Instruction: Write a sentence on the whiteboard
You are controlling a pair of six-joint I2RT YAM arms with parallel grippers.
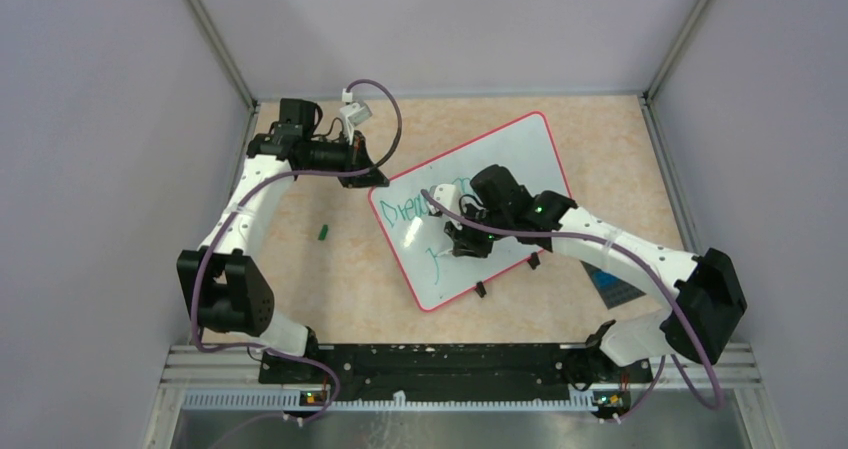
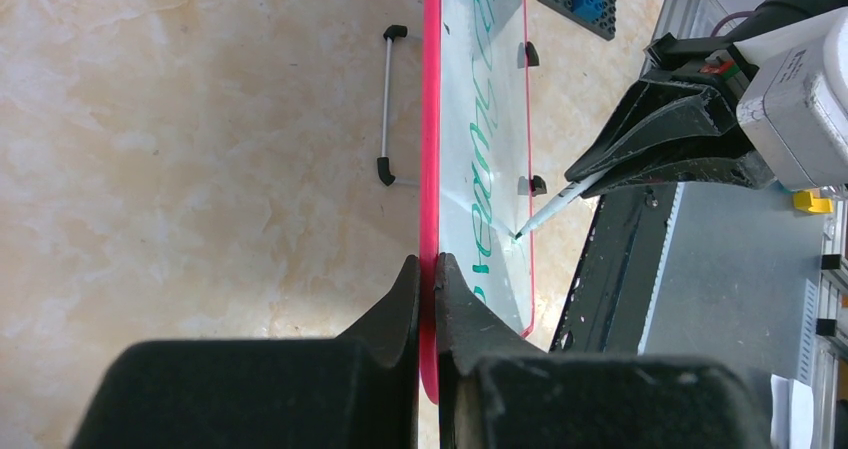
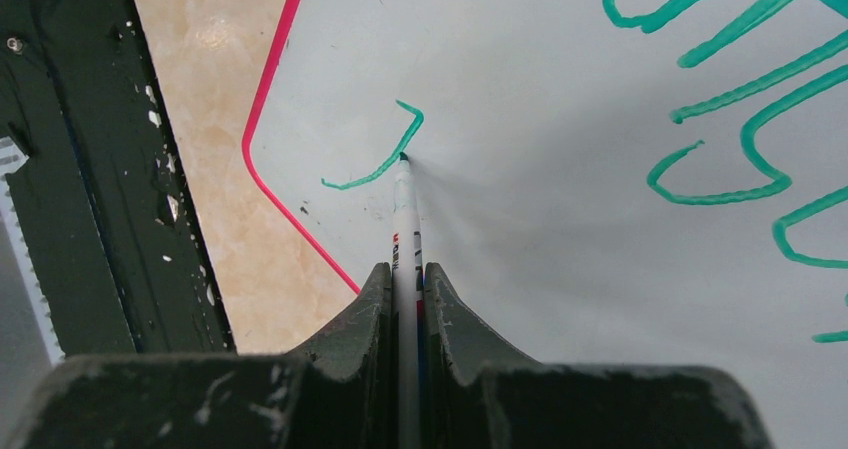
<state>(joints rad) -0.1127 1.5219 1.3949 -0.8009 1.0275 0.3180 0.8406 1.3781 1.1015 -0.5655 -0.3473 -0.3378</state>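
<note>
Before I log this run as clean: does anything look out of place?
A small green piece lies loose on the table left of the whiteboard. The board sits skewed, but the left gripper clamps its rim, so that is likely deliberate.

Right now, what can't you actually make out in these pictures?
Top view: the right arm hides much of the green writing on the whiteboard.
Right wrist view: the words run off the top and right edges.
Top view: the green speck is too small to identify.
</note>
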